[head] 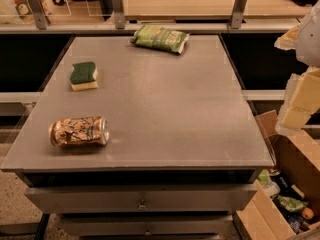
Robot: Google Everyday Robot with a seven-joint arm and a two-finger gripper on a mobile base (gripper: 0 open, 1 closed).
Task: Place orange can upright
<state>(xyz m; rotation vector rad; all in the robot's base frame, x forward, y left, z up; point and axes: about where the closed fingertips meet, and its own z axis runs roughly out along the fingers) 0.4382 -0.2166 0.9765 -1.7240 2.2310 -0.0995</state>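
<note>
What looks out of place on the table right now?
The small orange-gold patterned aluminium can lies on its side near the front-left corner of the grey table, not upright. The gripper hangs beyond the table's right edge, apart from it.

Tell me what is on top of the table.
On the table: the orange can lying on its side at the front left, a green sponge behind it, a green bag at the back. Anything beneath them is hidden. The gripper hangs beyond the right edge.
</note>
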